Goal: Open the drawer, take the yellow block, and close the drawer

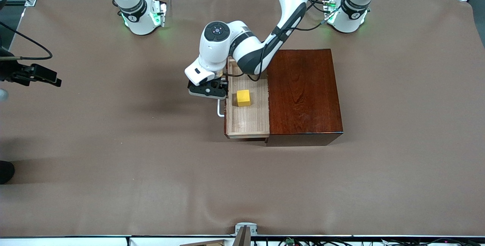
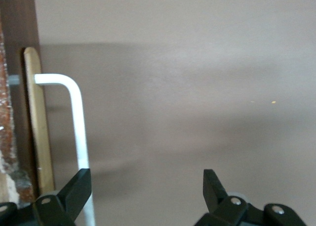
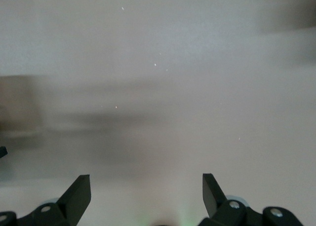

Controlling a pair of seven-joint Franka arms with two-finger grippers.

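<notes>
Yellow block (image 1: 243, 97) seen in the pulled-out drawer (image 1: 247, 119), left gripper (image 1: 207, 89) beside the handle (image 1: 220, 108).
Left wrist: jaws spread, handle (image 2: 77, 127) unclasped; lifting clear advised. Right wrist: right gripper (image 3: 146, 196) released, waiting.

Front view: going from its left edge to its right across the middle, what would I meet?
Left gripper → white handle → open drawer with yellow block inside → dark box.

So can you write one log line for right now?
pale-wood drawer: open | small yellow cube: inside drawer | left tool: open beside white bar handle | right tool: open, waiting
</notes>
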